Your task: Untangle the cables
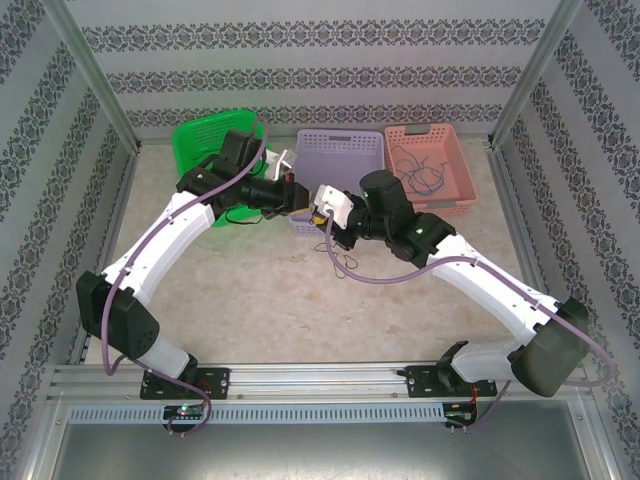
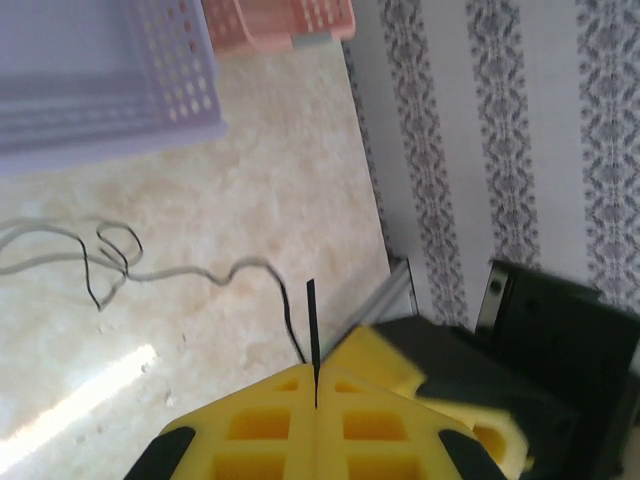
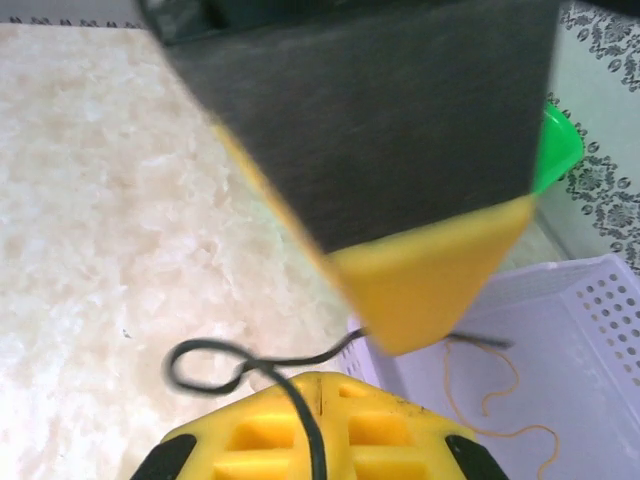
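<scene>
My two grippers meet above the front rim of the purple basket [image 1: 340, 150]. In the left wrist view my left gripper [image 2: 316, 385] has its yellow fingers pressed together, and a stiff black cable end [image 2: 311, 330] sticks up from the seam. My right gripper [image 3: 322, 385] is shut too; a black cable [image 3: 212, 362] comes out along its seam and loops over the table. From above, the left gripper [image 1: 300, 196] and the right gripper [image 1: 320, 207] almost touch, and a thin cable [image 1: 343, 262] dangles beneath them. A pale and black strand [image 2: 120, 255] lies squiggled on the table.
A green basket [image 1: 200, 135] stands at the back left and a pink basket [image 1: 440, 190] holding a blue cable [image 1: 420, 172] at the back right. An orange cable [image 3: 500, 400] lies in the purple basket. Patterned walls close in both sides.
</scene>
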